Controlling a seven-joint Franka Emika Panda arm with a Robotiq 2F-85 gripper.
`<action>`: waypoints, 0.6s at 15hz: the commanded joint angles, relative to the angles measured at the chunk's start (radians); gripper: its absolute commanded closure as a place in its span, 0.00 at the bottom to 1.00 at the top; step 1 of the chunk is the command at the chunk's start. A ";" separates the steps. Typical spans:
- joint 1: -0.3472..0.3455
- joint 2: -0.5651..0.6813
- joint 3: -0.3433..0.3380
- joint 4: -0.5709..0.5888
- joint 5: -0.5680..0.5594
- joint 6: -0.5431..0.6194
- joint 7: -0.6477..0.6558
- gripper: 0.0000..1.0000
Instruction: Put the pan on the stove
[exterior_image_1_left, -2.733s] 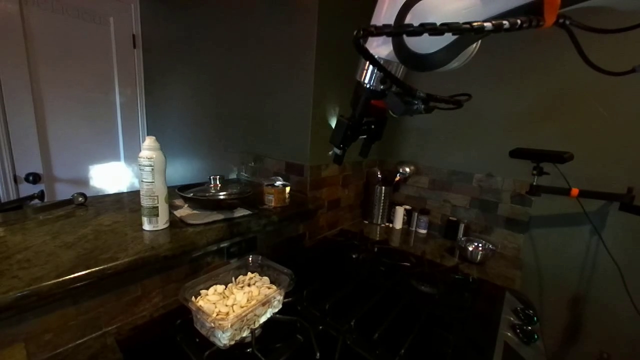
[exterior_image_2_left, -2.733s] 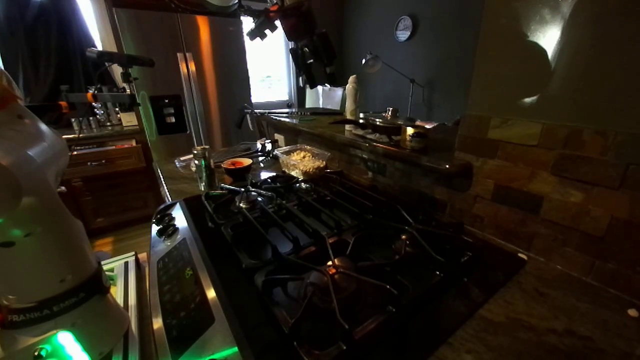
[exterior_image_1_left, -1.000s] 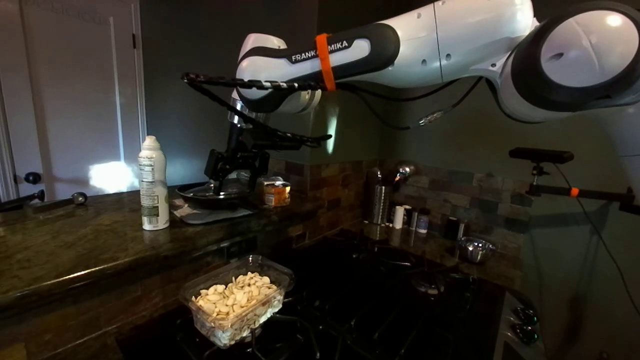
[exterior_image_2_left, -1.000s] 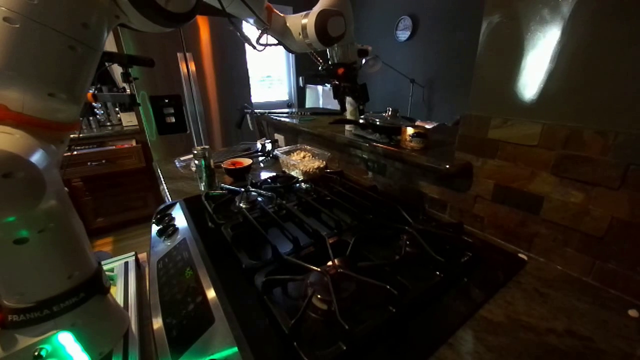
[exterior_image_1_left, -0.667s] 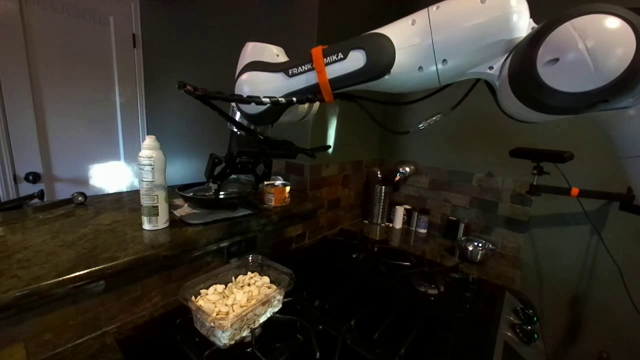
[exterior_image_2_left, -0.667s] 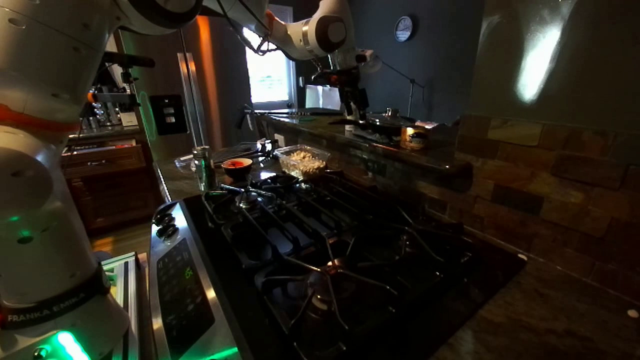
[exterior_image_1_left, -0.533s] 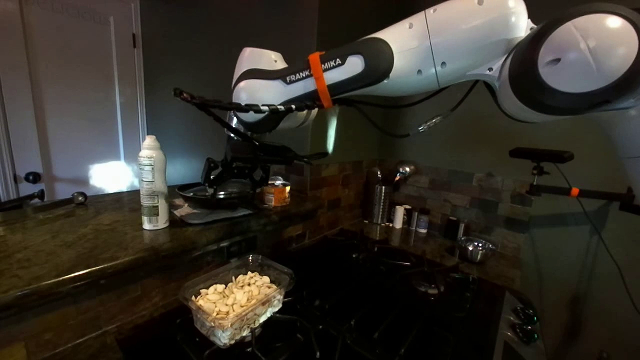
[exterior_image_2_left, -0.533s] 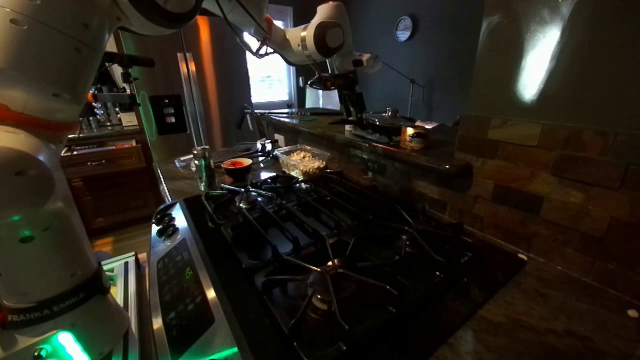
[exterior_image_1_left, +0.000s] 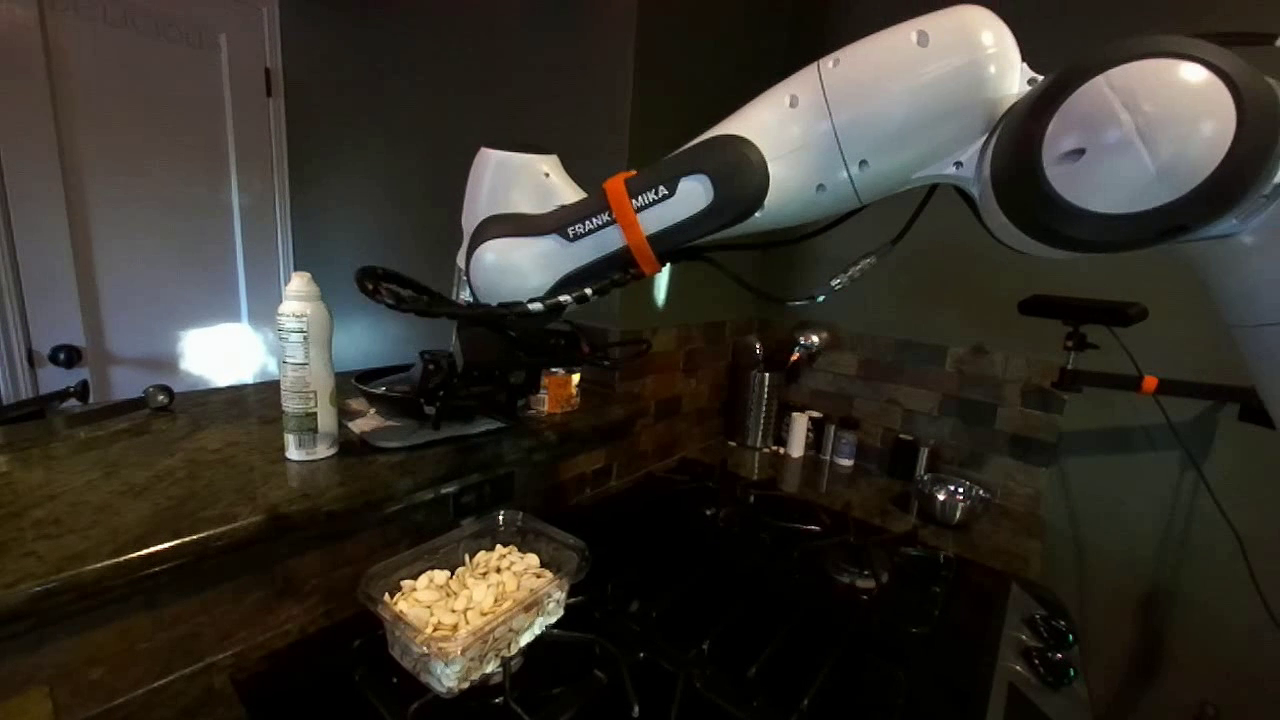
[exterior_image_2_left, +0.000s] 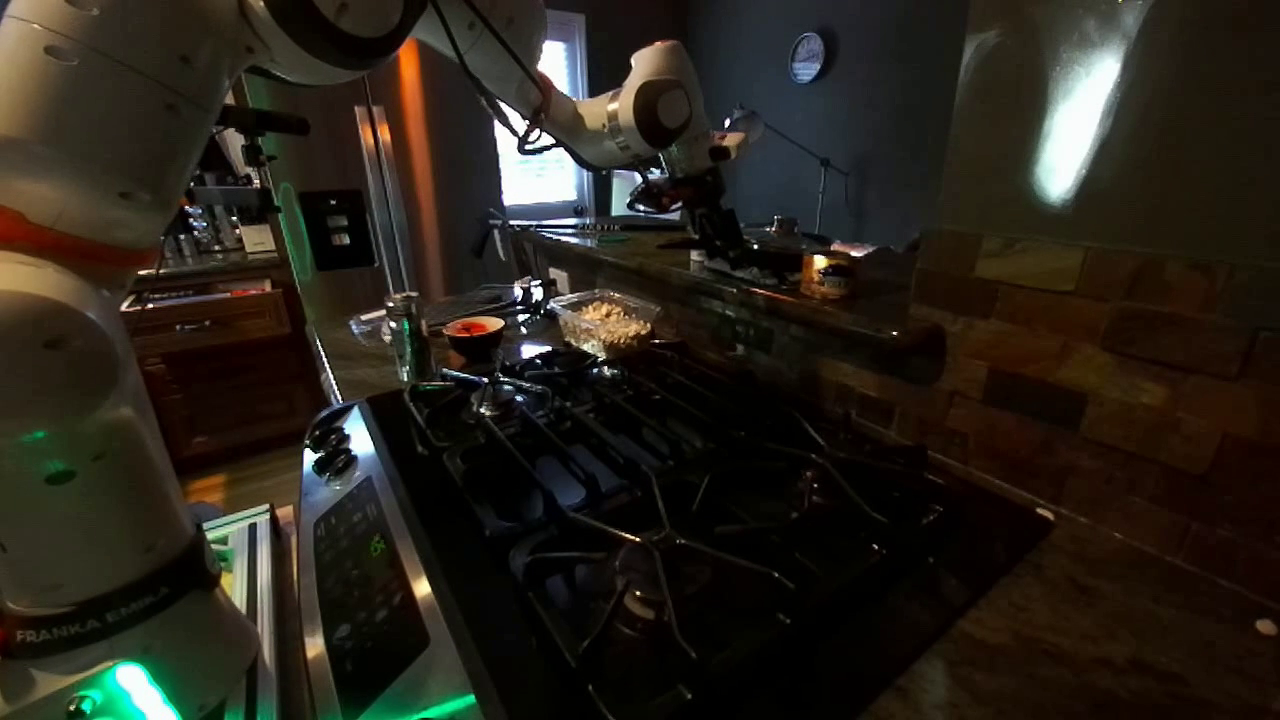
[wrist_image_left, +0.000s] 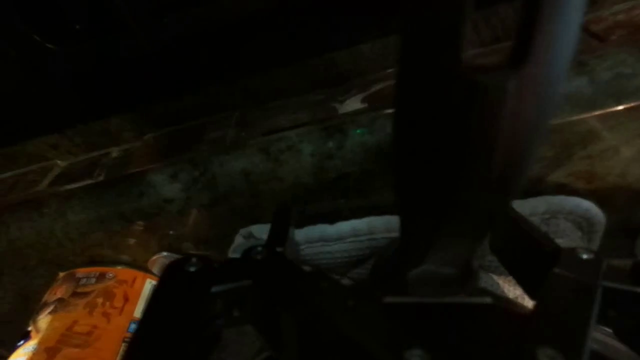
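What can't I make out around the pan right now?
Where handle meets pan: behind the tool in an exterior view.
Inside of the pan: too dark under the lid in both exterior views.
Orange can: cut off by the wrist view's bottom edge.
White bottle: fine print too small in an exterior view.

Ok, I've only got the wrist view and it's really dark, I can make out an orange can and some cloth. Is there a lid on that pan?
Observer: Yes, in an exterior view a glass lid sits on the pan.
Operator: Anything tall standing near it that I can't see?
Observer: A white bottle stands upright on the counter, left of the pan in an exterior view.
Operator: And over where the pan has to go?
Observer: A clear tub with pale pieces in it is by one end of the stove; whether it rests on it or beside it, I can't tell.
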 joint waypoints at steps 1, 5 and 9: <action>0.025 0.015 -0.039 -0.005 -0.038 0.022 0.048 0.02; 0.030 0.009 -0.036 -0.005 -0.046 0.053 0.031 0.35; 0.041 0.012 -0.039 0.000 -0.060 0.093 0.024 0.66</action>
